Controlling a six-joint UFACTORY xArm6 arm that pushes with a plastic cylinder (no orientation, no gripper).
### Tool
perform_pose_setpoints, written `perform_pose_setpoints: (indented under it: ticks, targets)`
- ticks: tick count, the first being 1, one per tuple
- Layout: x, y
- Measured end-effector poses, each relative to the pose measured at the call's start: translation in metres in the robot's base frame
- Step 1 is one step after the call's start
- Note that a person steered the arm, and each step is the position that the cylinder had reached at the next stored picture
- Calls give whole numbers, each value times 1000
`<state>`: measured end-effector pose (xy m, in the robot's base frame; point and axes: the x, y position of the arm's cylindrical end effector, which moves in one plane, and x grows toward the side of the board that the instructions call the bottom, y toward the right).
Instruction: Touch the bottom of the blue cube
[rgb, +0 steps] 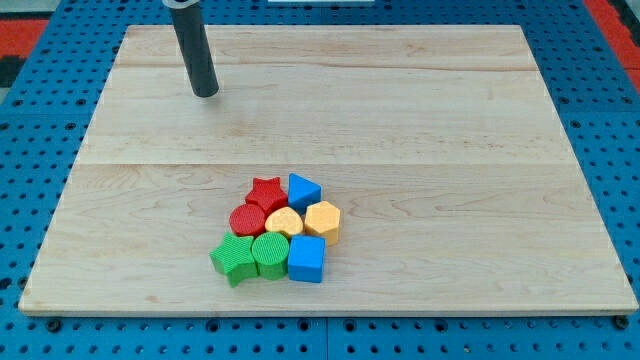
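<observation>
Camera view: tip near board's top left, well apart from blue cube; no claw present.

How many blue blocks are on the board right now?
2. One blue block sits at the cluster's top right, beside the red star. The blue cube sits at the cluster's bottom right, next to the green cylinder. None seems hidden.

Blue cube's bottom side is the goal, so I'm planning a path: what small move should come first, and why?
Probably sweep my tip toward the view's lower right, skirting the cluster. It sits far up-left, and the blue cube lies at the cluster's bottom right, its lower side open.
</observation>
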<state>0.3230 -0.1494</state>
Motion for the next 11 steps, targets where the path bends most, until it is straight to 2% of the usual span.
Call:
perform_pose_setpoints:
  ticks: [4, 5, 6, 7, 8, 9, 10, 11]
  targets:
    - [-3, 28]
    - [44, 25]
    - [98, 84]
    - [90, 179]
    - [144, 232]
    - [225, 293]
    - [294, 279]
    - [296, 221]
